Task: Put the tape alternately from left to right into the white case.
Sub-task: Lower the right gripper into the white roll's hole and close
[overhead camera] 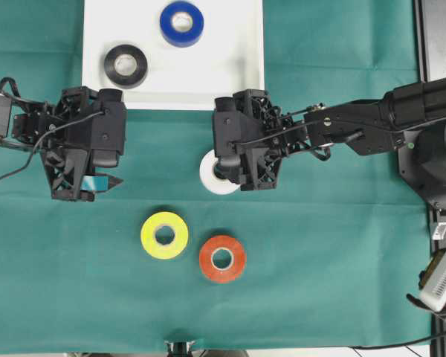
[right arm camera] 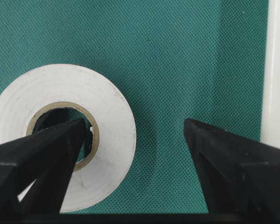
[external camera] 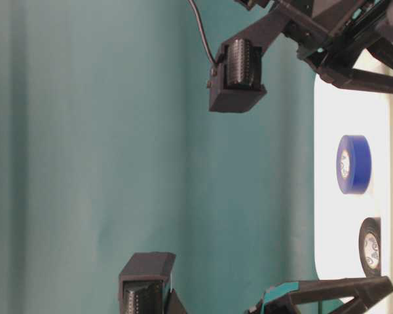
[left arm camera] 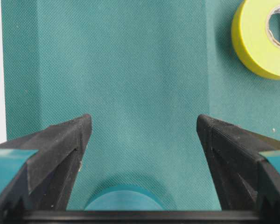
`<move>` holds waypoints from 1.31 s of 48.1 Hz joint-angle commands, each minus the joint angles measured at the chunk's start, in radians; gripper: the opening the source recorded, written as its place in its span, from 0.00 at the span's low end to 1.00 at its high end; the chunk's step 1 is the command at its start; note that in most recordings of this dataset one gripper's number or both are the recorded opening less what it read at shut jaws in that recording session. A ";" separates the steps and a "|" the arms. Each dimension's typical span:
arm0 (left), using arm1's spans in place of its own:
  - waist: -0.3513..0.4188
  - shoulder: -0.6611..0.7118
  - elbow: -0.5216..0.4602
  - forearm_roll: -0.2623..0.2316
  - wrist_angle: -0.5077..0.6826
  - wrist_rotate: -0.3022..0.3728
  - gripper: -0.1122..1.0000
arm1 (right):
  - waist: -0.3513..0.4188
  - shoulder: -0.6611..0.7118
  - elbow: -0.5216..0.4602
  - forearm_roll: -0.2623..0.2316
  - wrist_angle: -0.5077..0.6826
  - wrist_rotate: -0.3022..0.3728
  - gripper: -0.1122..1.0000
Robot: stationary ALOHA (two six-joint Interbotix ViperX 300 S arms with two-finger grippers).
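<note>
Covering the table, the green cloth (overhead camera: pixel 342 260) carries the white case (overhead camera: pixel 238 74), with black roll (overhead camera: pixel 126 65) and blue roll (overhead camera: pixel 181 23) inside. My right gripper (right arm camera: pixel 133 128), wide open and empty, straddles the white roll (right arm camera: pixel 109 121), one finger over its core; closing comes next. My left gripper (left arm camera: pixel 142 126) is wide open, empty, over a teal roll (left arm camera: pixel 123 198). Yellow roll (overhead camera: pixel 164 235) and red-orange roll (overhead camera: pixel 222 259) wait.

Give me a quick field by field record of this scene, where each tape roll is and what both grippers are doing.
In case: blue tape roll and black tape roll, lying flat and apart in the shallow white rectangular plastic case
On cloth: yellow tape roll, red-orange tape roll, white tape roll
Teal tape roll: partly visible under the left gripper
Left gripper: open, holding nothing
Right gripper: open, one finger over the white roll's core
Surface: green cloth
</note>
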 commanded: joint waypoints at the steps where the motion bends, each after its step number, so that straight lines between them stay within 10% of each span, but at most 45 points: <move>1: -0.003 -0.014 -0.009 -0.002 -0.006 0.000 1.00 | -0.002 -0.011 -0.020 0.000 -0.005 0.000 0.85; 8: -0.003 -0.014 -0.009 -0.002 -0.006 0.002 1.00 | -0.002 -0.011 -0.026 0.000 -0.005 0.000 0.77; 22: -0.003 -0.014 -0.009 -0.002 -0.006 0.002 1.00 | 0.002 -0.011 -0.026 0.000 -0.009 0.002 0.13; 63: -0.003 -0.014 -0.009 -0.002 -0.006 0.000 1.00 | 0.038 -0.153 -0.034 0.003 -0.003 0.003 0.12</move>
